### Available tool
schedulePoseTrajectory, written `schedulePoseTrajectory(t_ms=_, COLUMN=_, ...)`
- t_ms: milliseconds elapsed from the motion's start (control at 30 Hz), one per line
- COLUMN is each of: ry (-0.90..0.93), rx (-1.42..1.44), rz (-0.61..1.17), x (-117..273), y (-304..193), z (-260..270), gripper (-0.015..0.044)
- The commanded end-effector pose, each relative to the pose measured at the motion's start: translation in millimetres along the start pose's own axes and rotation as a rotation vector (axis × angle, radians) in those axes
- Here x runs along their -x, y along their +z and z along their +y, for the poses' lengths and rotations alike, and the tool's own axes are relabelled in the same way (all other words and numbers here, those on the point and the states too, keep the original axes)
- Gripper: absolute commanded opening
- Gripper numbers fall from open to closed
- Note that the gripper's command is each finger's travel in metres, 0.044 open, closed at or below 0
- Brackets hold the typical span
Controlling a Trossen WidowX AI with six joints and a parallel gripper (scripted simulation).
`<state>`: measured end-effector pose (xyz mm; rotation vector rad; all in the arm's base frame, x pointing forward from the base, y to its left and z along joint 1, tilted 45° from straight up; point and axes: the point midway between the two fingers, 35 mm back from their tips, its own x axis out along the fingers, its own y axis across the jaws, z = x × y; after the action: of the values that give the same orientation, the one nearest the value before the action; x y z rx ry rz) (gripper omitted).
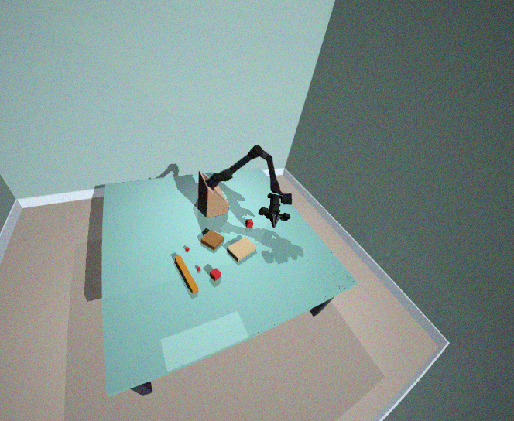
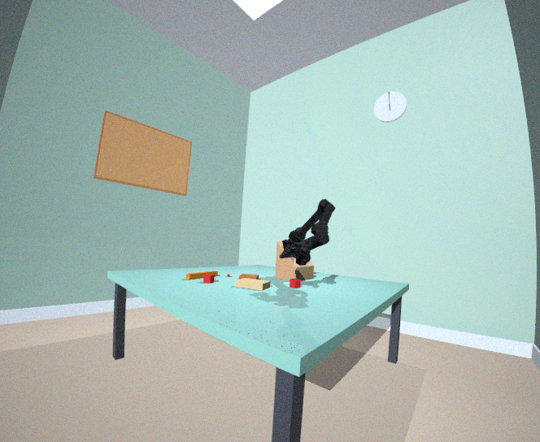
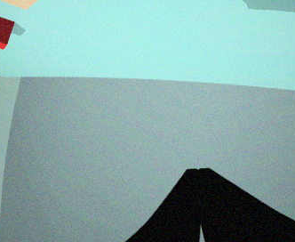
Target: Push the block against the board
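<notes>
The brown square block [image 1: 212, 239] [image 2: 248, 277] lies flat near the middle of the table. The pale tan rectangular slab [image 1: 241, 248] [image 2: 252, 283] [image 3: 19, 3], apparently the board, lies flat just right of it in the top view. A narrow gap parts them, near corner to corner, and no whole sides touch. Only a corner of the slab shows in the wrist view. My gripper [image 1: 273, 225] [image 2: 280, 257] [image 3: 197, 179] is shut and empty, with its fingertips together. It hangs above the table, to the right of and behind the slab in the top view.
A red cube [image 1: 248, 223] [image 2: 294, 283] lies between the arm's wooden base [image 1: 217, 207] [image 2: 285, 269] and the slab. Another red cube [image 1: 215, 274] [image 2: 208, 278] and tiny red cubes [image 1: 186, 248] [image 1: 198, 268] lie near the long orange bar [image 1: 186, 274] [image 2: 202, 275].
</notes>
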<state>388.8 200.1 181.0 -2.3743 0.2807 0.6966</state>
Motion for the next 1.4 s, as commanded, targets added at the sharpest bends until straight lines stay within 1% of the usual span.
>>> schedulePoseTrajectory(t_ms=0, ry=0.061, rx=-0.056, rz=-0.057, x=-22, y=7, z=26, gripper=0.0000)
schedulePoseTrajectory(t_ms=333, ry=0.212, rx=-0.210, rz=-0.157, x=-60, y=20, z=88, gripper=0.0000)
schedulePoseTrajectory(t_ms=633, ry=0.339, rx=-0.357, rz=-0.263, x=-83, y=36, z=143, gripper=0.0000)
schedulePoseTrajectory(t_ms=1367, ry=0.672, rx=-0.827, rz=-0.495, x=-89, y=86, z=265, gripper=0.0000)
